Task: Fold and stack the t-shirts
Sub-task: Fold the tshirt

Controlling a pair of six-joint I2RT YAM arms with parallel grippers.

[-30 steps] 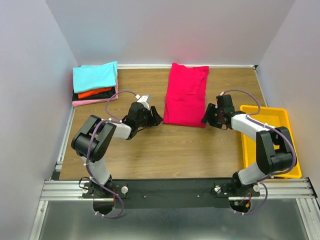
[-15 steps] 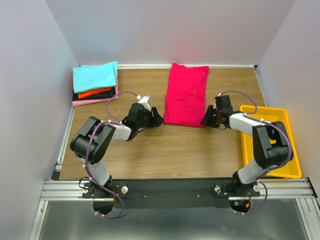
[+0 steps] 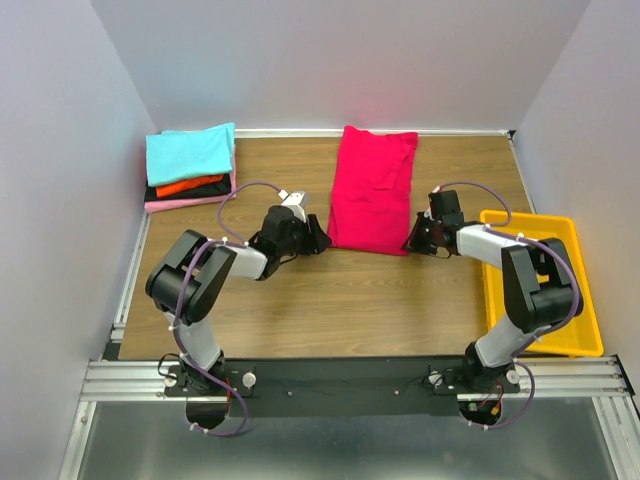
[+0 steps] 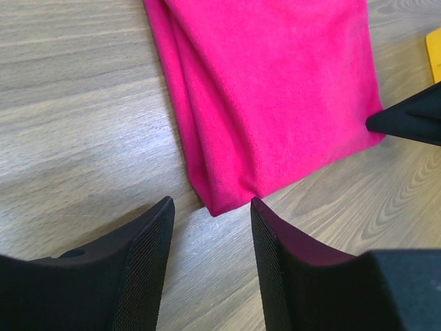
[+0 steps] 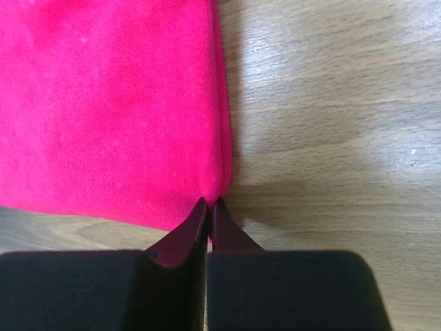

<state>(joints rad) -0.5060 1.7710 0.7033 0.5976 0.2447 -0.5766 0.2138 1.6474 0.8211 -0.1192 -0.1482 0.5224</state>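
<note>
As the shut right hand [image 5: 209, 203] barely nips the crimson cloth t-shirt [image 5: 103, 103], cloth may slip; left hand [image 4: 211, 204] gapes empty.

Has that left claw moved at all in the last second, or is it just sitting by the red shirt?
Yes, slightly. The left gripper has edged to the right, closer to the near left corner of the crimson t-shirt.
</note>
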